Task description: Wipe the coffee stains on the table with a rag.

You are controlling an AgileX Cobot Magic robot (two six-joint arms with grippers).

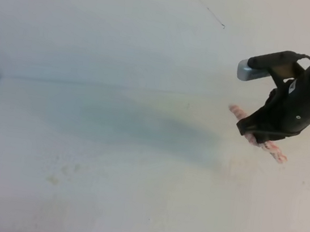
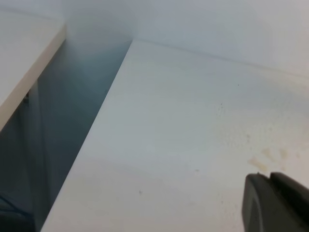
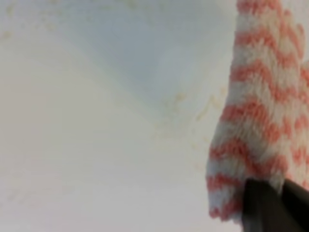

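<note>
From above, the right gripper [image 1: 261, 134] holds the striped rag [image 1: 277, 153] above the white table's [image 1: 109, 161] far right, cloth ends showing on both sides. The left wrist view catches only a corner of the left gripper [image 2: 275, 203], its state impossible to tell. Up close, the right fingers [image 3: 263, 205] pinch the rag's [image 3: 256, 116] edge.

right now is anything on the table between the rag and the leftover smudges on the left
Nothing visible. The rag hangs from the right hand at the table's right side, and the table is bare all the way to the faint yellowish smudges.
</note>
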